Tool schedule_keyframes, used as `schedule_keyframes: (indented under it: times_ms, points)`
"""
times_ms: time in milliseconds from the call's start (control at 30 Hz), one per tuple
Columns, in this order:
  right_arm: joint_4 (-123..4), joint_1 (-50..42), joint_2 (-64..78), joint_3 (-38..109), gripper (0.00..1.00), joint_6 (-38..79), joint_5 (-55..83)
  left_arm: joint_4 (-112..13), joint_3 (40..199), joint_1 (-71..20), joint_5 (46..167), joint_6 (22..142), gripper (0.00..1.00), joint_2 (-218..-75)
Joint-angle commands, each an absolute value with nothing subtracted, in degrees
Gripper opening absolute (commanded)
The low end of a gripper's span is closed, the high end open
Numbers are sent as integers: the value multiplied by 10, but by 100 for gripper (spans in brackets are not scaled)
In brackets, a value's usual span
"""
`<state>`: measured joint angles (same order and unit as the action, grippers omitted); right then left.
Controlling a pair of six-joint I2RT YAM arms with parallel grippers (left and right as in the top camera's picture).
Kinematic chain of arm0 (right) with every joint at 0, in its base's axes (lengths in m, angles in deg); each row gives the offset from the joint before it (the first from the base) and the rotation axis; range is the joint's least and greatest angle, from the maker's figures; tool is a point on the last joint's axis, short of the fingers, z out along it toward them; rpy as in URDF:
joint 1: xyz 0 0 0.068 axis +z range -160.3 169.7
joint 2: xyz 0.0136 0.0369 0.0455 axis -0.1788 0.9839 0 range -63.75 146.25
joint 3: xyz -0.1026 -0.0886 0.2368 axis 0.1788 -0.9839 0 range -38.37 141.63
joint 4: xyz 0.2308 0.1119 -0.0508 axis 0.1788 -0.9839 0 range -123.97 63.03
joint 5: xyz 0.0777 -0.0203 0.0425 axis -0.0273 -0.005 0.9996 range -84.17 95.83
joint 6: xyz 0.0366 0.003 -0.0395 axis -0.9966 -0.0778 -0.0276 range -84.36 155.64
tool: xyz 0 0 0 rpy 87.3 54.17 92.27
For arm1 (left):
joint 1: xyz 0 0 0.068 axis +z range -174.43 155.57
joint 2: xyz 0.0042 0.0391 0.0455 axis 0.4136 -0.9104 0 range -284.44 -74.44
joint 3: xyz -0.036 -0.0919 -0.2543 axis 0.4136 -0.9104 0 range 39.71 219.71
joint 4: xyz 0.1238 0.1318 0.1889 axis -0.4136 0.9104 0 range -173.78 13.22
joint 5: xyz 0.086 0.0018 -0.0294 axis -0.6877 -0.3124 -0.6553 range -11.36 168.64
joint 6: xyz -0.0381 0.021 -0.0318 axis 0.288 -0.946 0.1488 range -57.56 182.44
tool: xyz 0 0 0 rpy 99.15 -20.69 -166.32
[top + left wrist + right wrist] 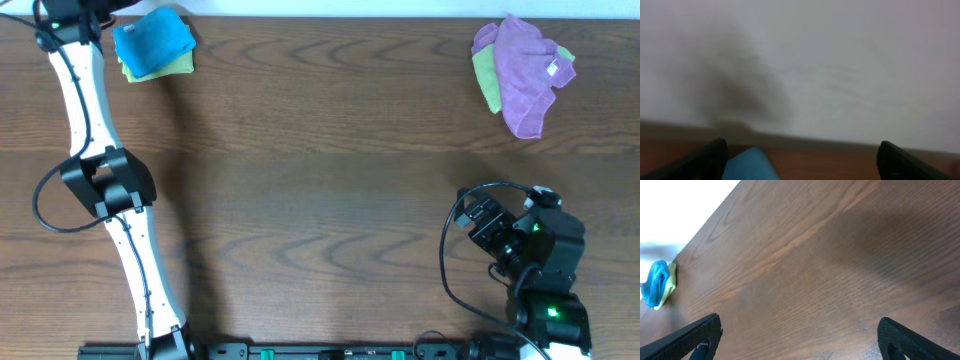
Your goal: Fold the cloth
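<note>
The bright sky-blue fuzzy microfibre cloth lies in a compact, folded-looking pad at the far left corner of the dark wood-grain desk. It rests on a lime-green cloth whose edge peeks out beneath. I judge it light, limp and grippy rather than fragile. I would pinch a free corner or edge, taking care not to catch the green one below. My left jaws stand wide apart close by it, holding nothing. My right jaws, also apart and empty, hover over bare wood well away. A crumpled purple cloth sits at the far right.
</note>
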<state>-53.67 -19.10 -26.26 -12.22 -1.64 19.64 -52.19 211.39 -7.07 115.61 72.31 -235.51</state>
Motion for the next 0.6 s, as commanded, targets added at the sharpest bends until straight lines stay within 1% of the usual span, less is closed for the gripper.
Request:
schedule_keyframes:
  times_ms: [0, 100, 167, 467, 567]
  points:
    - [-535, -196, -262, -118, 99, -16, 183, -444, 2193, -70, 1053, 609, 96, -2355]
    - [-535, -196, -262, -118, 99, -15, 172, -344, 2198, -76, 1015, 554, 96, -2325]
    - [-535, -196, -262, -118, 99, -14, 157, -282, 2198, -79, 1001, 538, 96, -2306]
    - [-535, -196, -262, -118, 99, -14, 63, -68, 2198, -93, 994, 537, 96, -2246]
    - [-535, -196, -262, -118, 99, -14, 58, -20, 2198, -113, 983, 536, 96, -2230]
